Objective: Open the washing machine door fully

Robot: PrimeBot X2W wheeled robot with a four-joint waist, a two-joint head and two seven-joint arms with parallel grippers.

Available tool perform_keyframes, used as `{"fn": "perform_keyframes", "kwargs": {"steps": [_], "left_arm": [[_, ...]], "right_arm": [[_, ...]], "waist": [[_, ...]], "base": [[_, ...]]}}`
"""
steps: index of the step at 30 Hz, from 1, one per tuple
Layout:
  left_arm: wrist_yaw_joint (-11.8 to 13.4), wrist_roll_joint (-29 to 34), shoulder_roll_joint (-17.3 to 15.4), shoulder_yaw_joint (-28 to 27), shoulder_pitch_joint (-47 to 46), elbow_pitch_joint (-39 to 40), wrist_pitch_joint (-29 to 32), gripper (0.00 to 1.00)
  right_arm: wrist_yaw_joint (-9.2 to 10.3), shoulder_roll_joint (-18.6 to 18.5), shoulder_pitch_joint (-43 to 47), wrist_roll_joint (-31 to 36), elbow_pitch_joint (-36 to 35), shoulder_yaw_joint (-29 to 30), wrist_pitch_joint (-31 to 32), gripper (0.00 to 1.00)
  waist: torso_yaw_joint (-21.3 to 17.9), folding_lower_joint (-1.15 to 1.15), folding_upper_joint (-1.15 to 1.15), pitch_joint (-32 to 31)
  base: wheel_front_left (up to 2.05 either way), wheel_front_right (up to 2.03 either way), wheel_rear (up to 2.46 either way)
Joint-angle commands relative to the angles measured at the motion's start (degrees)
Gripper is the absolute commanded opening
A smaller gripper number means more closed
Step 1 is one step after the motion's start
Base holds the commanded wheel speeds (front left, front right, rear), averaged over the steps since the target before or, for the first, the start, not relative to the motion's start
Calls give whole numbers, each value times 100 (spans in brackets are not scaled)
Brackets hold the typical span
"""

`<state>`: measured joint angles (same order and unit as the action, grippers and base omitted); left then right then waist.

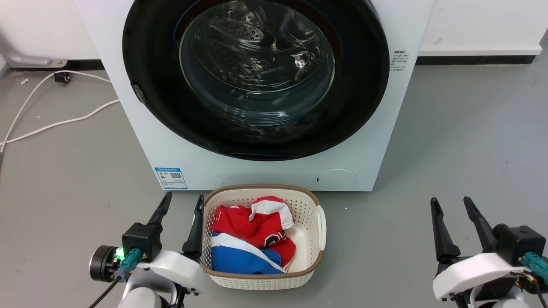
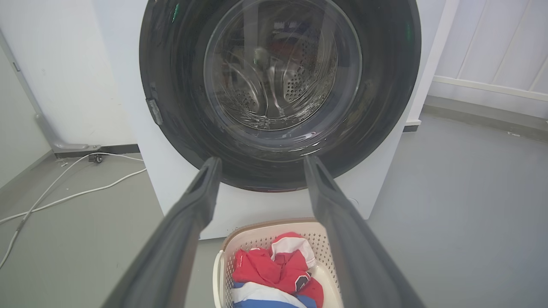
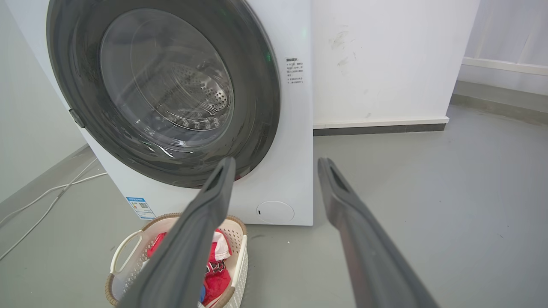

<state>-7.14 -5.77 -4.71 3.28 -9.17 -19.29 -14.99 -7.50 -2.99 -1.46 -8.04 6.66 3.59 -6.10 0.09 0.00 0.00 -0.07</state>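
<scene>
The washing machine door is a glossy black disc with a clear glass bowl, lying flat and closed against the white washer front. A small grey latch tab sits on its left rim. The door also shows in the left wrist view and the right wrist view. My left gripper is open, low on the floor side, left of the basket and well short of the door. My right gripper is open too, off to the right of the washer, holding nothing.
A cream perforated basket with red, white and blue clothes stands on the grey floor just in front of the washer. White cables trail on the floor at the left. A small round white flap sits low on the washer.
</scene>
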Motion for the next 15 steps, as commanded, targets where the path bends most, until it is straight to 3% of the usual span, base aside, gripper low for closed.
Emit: {"fn": "perform_keyframes", "kwargs": {"steps": [1, 4, 5, 6, 7, 8, 12, 15], "left_arm": [[-9, 28, 20, -20, -56, -4, -29, 100], [-14, 47, 24, -33, -46, -2, -29, 100], [-16, 49, 26, -35, -43, -4, -29, 100], [-17, 58, 25, -37, -35, -8, -29, 100], [-14, 65, 26, -36, -28, -8, -29, 100], [-16, 58, 27, -36, -26, -13, -29, 100], [-16, 72, 30, -27, -31, -12, -29, 100], [-21, 77, 36, -10, -42, -10, -29, 100]], "right_arm": [[2, 20, -44, -12, 16, 3, -35, 100], [2, 20, -47, -30, 30, 5, -29, 100], [1, 20, -42, -54, 36, 11, -24, 87], [1, 20, -35, -64, 43, 12, -21, 40], [1, 20, -27, -76, 47, 13, -22, 13], [2, 20, -18, -102, 56, 13, -16, 0], [1, 19, -7, -469, 112, 67, -4, 0], [1, 19, -14, -1439, 205, 54, 43, 0]], "waist": [[-1, 0, 0, 2], [-2, 0, 0, 2], [-1, 0, 0, 0], [0, 0, 0, -5], [2, 0, 0, -8], [4, 0, 0, -9], [17, 0, 0, -8], [40, 0, 0, -9]], "base": [[0, 0, 0], [0, 0, 0], [0, 0, 0], [0, 0, 0], [0, 0, 0], [0, 0, 0], [0, 0, 0], [0, 0, 0]]}}
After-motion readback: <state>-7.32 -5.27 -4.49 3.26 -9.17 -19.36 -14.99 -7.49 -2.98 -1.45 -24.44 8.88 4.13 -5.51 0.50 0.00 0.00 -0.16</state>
